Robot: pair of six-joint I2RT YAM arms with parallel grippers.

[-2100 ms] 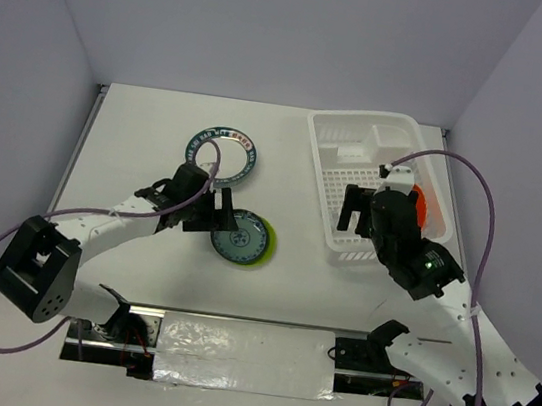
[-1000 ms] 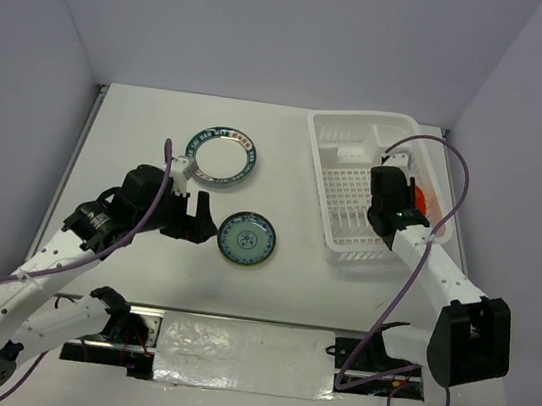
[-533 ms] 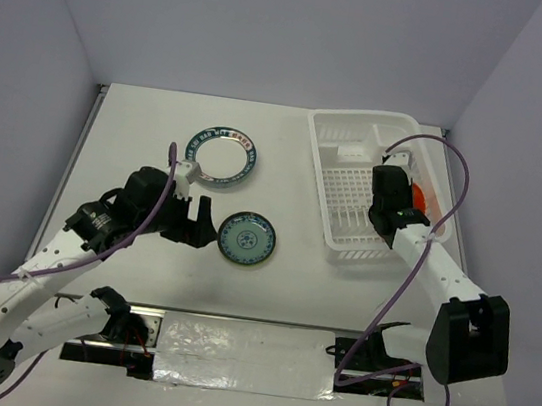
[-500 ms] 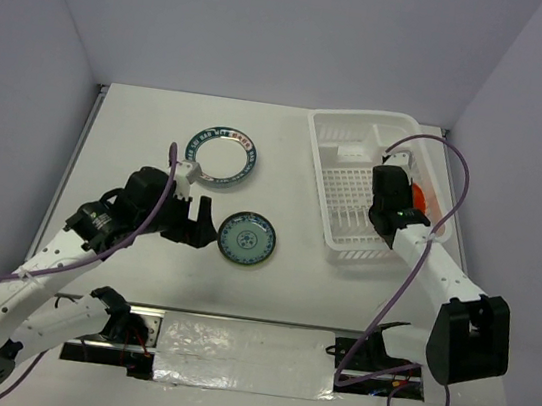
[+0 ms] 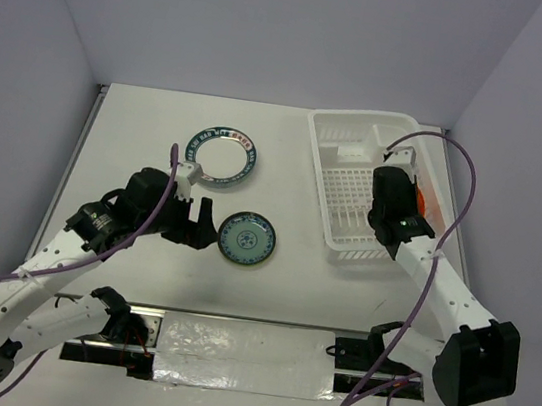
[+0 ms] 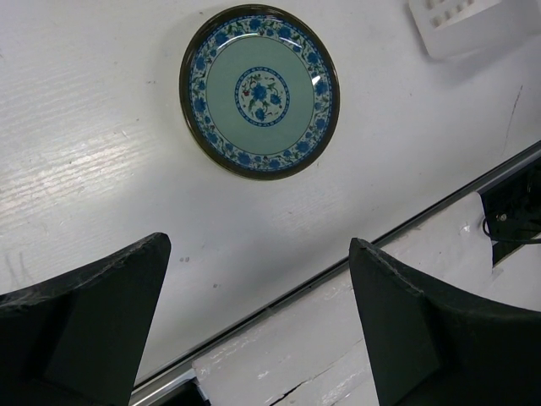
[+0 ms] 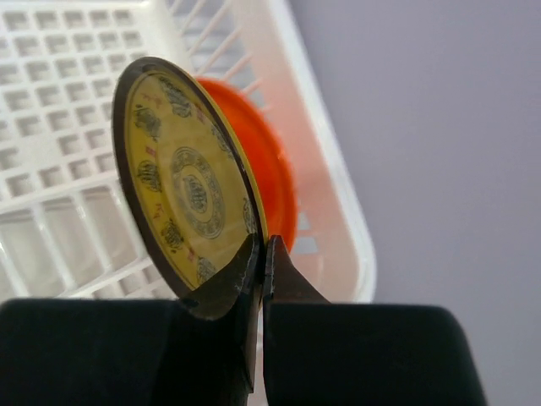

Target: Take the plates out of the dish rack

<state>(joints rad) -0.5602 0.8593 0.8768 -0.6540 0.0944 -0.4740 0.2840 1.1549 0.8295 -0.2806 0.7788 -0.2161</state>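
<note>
The white dish rack (image 5: 356, 175) stands at the back right. My right gripper (image 7: 260, 245) is shut on the rim of a yellow patterned plate (image 7: 182, 186), which stands on edge over the rack's grid floor (image 7: 68, 101). Just behind it an orange-red plate (image 7: 275, 182) stands upright against the rack's right wall. From above, that gripper (image 5: 393, 195) hides the yellow plate, and the orange-red plate (image 5: 419, 200) peeks out beside it. My left gripper (image 6: 258, 245) hangs open and empty, just left of a blue floral plate (image 6: 259, 90) lying flat on the table. A teal-rimmed plate (image 5: 220, 153) lies behind.
A taped metal rail (image 5: 251, 347) runs along the table's near edge between the arm bases. The rack's near corner (image 6: 473, 25) shows at the top right of the left wrist view. Purple walls close in the table on three sides.
My right gripper has closed on the yellow plate's rim, and that arm's elbow has swung in to the left. The left arm has moved up and aside and stays open.
</note>
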